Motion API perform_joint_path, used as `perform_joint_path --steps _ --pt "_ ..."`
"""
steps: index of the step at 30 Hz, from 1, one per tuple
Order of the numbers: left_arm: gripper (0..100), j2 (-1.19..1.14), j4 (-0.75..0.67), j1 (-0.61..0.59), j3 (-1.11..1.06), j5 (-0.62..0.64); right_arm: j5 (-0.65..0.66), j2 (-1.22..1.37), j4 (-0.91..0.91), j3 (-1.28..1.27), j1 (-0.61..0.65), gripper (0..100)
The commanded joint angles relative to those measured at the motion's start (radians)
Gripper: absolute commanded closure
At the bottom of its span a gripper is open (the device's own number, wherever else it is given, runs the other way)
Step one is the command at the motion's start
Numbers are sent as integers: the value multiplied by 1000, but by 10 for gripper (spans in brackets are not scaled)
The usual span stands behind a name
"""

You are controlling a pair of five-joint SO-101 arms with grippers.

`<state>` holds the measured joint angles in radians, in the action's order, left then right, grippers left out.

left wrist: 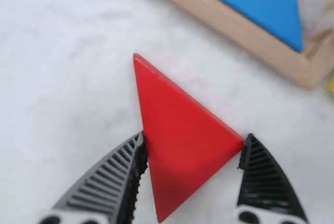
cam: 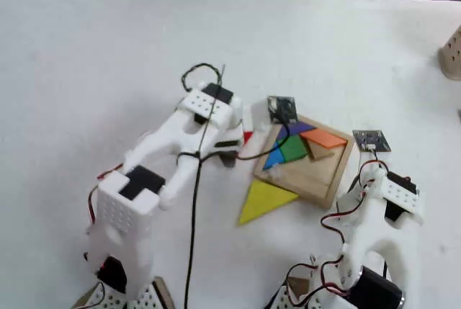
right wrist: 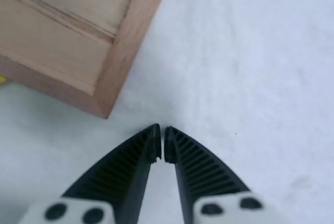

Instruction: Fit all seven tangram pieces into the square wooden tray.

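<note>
Red triangle (left wrist: 180, 140) lies flat on the surface (cam: 108, 50) in the middle of the high view, just left of the tray (cam: 325, 172) and apart from its rim. Left jaws are open and straddle it, tips right at its edges, not clearly clamped. It looks like thin, stiff, light wood with smooth paint, so probably slippery. Best pinched across the wide part, not a tip. Right jaws are closed and empty, just off a tray corner. Yellow triangle (cam: 265, 199) sits just beside the tray's lower-left rim. Open surface lies left and above, and the tray's bare half is at its lower right.
</note>
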<state>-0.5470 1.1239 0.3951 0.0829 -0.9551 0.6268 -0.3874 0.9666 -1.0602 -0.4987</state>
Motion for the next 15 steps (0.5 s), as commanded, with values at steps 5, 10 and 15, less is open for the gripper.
perform_joint_path --steps 5,10,15 --pt "869 114 146 -130 104 239 8 -13 -15 3 2 981" --pt "869 127 184 -147 110 358 8 -13 -15 3 2 981" --pt "867 127 150 -137 115 374 8 -12 -15 3 2 981"
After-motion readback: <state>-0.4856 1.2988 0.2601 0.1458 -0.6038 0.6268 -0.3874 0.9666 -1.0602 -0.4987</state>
